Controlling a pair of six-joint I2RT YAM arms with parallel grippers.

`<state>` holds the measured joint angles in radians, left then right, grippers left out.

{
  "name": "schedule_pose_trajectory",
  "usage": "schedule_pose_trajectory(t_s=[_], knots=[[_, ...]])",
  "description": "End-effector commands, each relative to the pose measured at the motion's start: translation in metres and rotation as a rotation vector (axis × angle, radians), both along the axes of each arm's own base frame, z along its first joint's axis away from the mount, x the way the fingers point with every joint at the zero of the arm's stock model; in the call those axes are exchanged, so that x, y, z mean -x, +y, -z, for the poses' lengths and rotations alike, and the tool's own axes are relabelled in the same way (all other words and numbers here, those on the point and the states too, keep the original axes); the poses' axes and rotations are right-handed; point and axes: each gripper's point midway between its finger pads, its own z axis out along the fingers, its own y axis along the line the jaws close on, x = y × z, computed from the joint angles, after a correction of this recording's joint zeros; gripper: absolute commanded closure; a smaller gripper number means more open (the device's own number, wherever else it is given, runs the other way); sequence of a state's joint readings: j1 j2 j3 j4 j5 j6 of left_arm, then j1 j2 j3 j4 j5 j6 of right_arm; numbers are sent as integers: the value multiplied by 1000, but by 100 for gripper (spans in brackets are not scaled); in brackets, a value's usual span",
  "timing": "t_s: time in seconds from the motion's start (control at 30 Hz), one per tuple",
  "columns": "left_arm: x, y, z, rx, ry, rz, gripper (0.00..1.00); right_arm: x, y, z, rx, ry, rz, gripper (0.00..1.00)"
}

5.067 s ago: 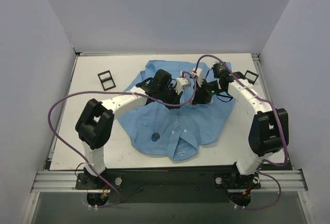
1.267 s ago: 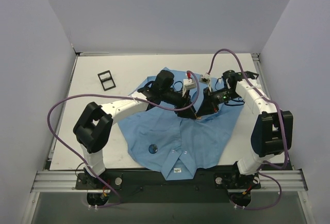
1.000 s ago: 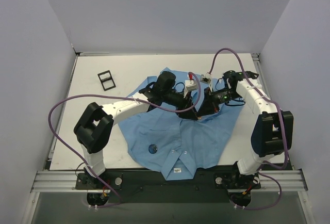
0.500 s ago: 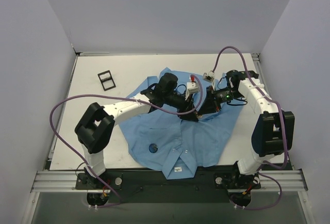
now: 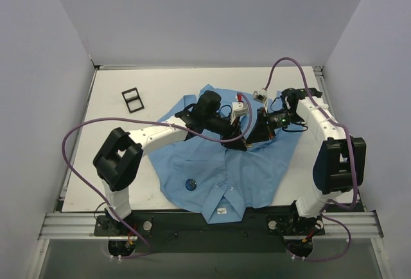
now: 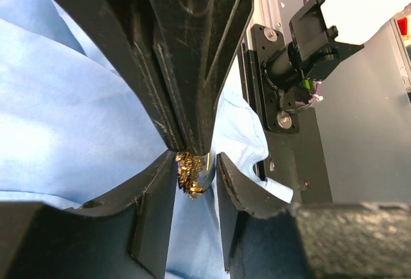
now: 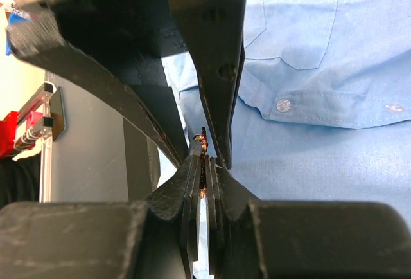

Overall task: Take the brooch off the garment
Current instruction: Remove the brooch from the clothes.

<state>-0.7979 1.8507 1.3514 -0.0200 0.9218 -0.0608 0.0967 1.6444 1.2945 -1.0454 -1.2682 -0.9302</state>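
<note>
While a dark-blue badge is lying on the lower-left front of the garment (image 5: 257,170) in the top view, the right fingers (image 7: 221,182) are pinching a small gold piece (image 6: 188,173) near the middle of that frame, well apart from the badge, and the left fingers (image 6: 157,192) are standing spread on either side of that gold piece.

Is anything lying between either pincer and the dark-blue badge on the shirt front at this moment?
Nothing visible does. The badge lies uncovered on the shirt, near its collar end. The left pincer and right pincer meet farther back over the shirt's middle; only bare fabric lies between.
</note>
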Motion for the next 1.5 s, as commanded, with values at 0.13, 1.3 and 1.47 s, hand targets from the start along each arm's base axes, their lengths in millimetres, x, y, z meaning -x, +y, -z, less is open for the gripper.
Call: schedule_pose_trajectory(t_s=[0.13,1.3,1.47], knots=[[-2,-2,-12,62,3,23,60,-1,5,-16,-81,7,-5,100],[-19,-11,3,7,66,-80,71,1,4,-16,-81,3,-16,100],[-24,-11,5,-8,72,-110,71,2,4,-16,-79,3,-19,100]])
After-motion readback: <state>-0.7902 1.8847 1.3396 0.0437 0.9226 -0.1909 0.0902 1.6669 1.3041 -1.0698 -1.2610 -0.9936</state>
